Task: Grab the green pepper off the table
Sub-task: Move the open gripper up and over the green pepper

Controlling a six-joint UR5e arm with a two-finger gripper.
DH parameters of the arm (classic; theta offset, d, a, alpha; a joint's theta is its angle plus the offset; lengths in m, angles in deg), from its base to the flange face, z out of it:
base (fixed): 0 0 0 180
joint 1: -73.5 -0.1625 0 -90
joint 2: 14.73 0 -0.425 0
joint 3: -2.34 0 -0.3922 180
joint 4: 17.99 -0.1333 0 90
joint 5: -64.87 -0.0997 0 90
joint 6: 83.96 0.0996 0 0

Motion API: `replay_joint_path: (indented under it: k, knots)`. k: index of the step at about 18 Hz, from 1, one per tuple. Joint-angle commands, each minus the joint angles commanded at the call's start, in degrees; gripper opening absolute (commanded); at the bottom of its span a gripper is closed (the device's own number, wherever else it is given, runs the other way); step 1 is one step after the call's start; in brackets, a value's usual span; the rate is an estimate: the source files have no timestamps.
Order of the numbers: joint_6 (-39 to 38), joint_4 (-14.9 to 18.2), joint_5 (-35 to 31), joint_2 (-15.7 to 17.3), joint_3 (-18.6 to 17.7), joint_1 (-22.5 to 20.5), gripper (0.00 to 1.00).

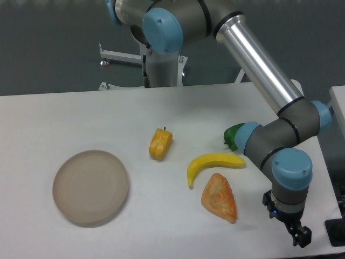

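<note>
counter (81, 116): white, flat
left: round beige plate (90, 187)
middle: yellow pepper (160, 143), banana (213, 164), orange wedge-shaped piece (220, 197)
right: green pepper (233, 135), half hidden by arm

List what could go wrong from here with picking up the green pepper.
1. The green pepper is mostly hidden behind the arm's wrist, so aiming may be poor.
2. The gripper hangs near the table edge, beyond the banana and orange wedge; swinging back might knock them.

A robotics lab is showing here: an industrial arm (259, 70) is reaching over a bare white counter (81, 113), toy food is lying left of the hand (295, 233), grey floor behind.
</note>
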Motion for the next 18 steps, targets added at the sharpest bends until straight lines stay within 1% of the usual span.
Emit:
replay_joint_path:
  k: [5,7,8,10,12,15,18]
  knots:
    - [0.1,0.2,0.4,2.2,-2.4,-0.2,1.0]
    - [0.0,0.3,0.2,2.5,-2.9,-0.2,1.0]
    - [-0.1,0.7,0.2,3.0,-3.4,-0.2,1.0]
    - [-0.1,1.7,0.3,5.7,-7.0,-0.5,1.0]
    - [0.0,1.7,0.5,9.6,-12.2,-1.9,1.0]
    - [-0.1,2.2,0.4,13.7,-17.6,-3.2,1.0]
    - [-0.1,6.1,0.6,18.2,-22.1,-5.4,1.0]
